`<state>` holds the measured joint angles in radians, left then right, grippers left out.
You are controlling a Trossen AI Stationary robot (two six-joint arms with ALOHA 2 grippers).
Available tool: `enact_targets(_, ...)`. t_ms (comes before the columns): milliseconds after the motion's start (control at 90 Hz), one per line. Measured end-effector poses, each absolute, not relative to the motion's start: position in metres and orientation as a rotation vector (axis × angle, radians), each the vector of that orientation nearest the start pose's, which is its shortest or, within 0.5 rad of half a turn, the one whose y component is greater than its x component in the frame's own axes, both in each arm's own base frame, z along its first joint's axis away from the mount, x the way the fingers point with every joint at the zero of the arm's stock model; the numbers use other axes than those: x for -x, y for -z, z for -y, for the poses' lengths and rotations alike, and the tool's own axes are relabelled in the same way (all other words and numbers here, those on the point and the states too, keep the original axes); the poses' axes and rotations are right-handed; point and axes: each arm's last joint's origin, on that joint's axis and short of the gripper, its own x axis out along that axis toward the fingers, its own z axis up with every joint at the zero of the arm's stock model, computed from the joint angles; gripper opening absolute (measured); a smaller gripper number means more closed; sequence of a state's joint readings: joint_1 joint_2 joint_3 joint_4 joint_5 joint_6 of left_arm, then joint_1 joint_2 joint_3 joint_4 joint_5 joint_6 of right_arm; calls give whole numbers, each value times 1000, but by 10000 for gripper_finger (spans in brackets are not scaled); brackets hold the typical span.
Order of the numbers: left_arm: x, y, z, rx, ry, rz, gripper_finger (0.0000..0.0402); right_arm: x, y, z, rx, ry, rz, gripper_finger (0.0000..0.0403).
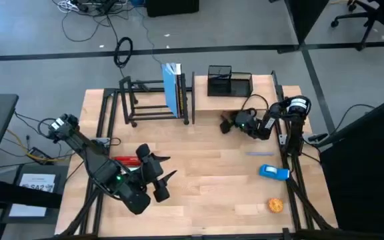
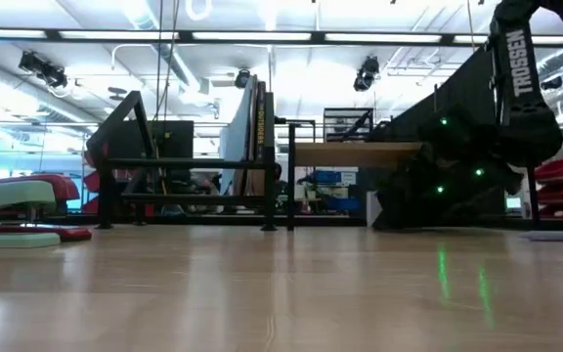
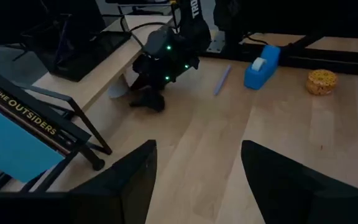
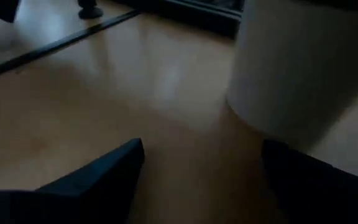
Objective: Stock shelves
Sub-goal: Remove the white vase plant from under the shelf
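High view, left to right: the left gripper [image 1: 164,168] hangs wide open and empty over the worktop [image 1: 205,193]; the rack [image 1: 155,100] with its blue book [image 1: 173,87] stands at the back. The right gripper [image 1: 229,123], jaws spread and empty, sits low beside a white cup [image 4: 303,68] and could topple it.

rack [image 1: 153,103] black | book [image 1: 173,87] blue | tape dispenser [image 1: 273,173] blue | stapler [image 1: 127,161] red

Grey floor [image 1: 245,27] with loose cables [image 1: 89,8], office chair [image 1: 369,17], bright ceiling light strips [image 2: 262,37].
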<state>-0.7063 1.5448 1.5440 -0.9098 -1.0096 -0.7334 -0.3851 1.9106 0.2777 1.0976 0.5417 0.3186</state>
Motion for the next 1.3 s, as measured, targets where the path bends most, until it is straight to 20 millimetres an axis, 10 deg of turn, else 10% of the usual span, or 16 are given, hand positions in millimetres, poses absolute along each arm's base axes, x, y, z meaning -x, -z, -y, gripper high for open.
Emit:
enact_targets(267, -251, -362, 182, 14, -469, -447, 213, -205, -56, 105, -406, 1265, -238, 306)
enact_targets(533, -251, -362, 182, 10, -470, -447, 213, -219, -63, 123, -202, 1207, -367, 307)
enact_targets(1300, -252, -362, 181, 9, -468, -447, 214, -250, -75, 146, -363, 1364, -272, 307)
